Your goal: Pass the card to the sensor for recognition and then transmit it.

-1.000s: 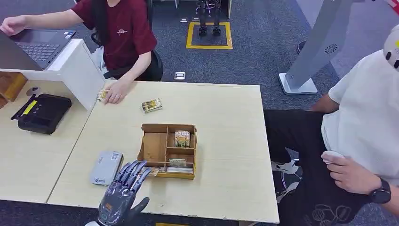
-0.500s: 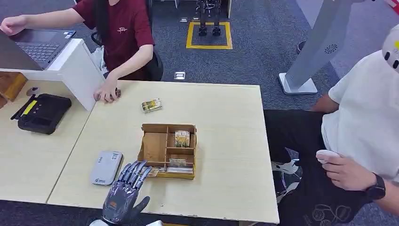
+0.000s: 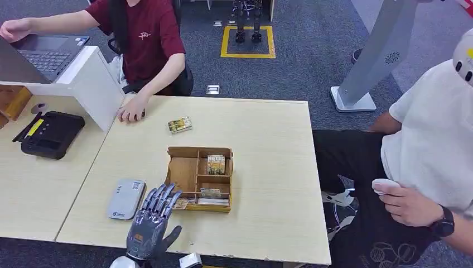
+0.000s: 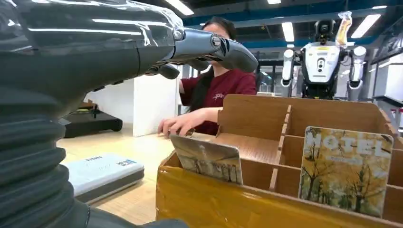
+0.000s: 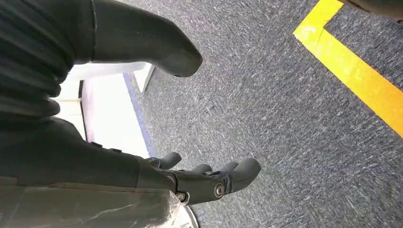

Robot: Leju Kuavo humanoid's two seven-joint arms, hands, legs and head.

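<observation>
Some cards are already out of the box, so the task may not be at its very start. The left hand (image 3: 149, 228) reaches over the near edge of the table (image 3: 268, 145) with its fingers (image 3: 160, 198) stretched forward and apart, holding nothing; its fingertips lie just at the near left corner of the wooden box (image 3: 199, 178), close to a card (image 4: 207, 158) that leans in the front compartment there. The left wrist view shows that card standing tilted behind the box's front wall, with the hand's fingers above it and not touching it. A second card (image 3: 216, 164), printed with yellow trees, stands upright in the front right compartment. The grey sensor (image 3: 126, 199) lies flat on the table just beside the hand, on its left. The right hand (image 5: 209, 178) hangs over the carpet, fingers loosely apart and empty. Further off, a loose card (image 3: 179, 124) lies near a seated person's hand (image 3: 132, 111) at the far edge. Picking up a card, presenting it to the sensor and handing it on all appear to remain.
</observation>
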